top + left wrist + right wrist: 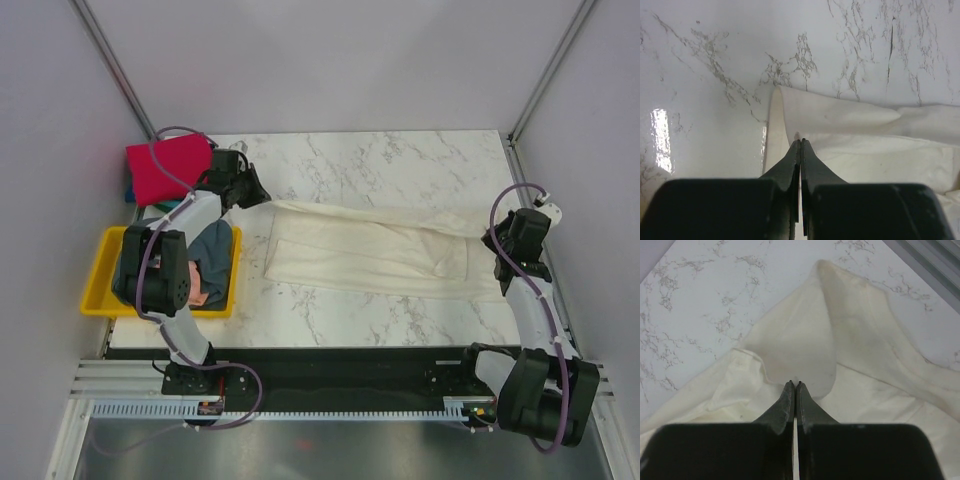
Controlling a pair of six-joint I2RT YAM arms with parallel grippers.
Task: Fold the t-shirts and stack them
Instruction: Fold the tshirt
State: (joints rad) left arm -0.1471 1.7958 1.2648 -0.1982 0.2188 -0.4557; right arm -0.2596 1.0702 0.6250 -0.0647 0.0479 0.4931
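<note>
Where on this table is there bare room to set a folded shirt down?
Bare marble lies behind the cream shirt, from the red shirt to the right edge. Another strip runs between it and the near edge. The left is crowded: tray, red shirt, left arm.

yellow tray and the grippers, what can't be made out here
Top view: the left arm covers most of the yellow tray; of the grey-blue t-shirt and salmon pink t-shirt only patches show.
Top view: the red t-shirt hides all but a sliver of the teal t-shirt.
Wrist views: left gripper and right gripper are shut on the cream-white t-shirt; their fingers hide how much cloth is pinched.
</note>
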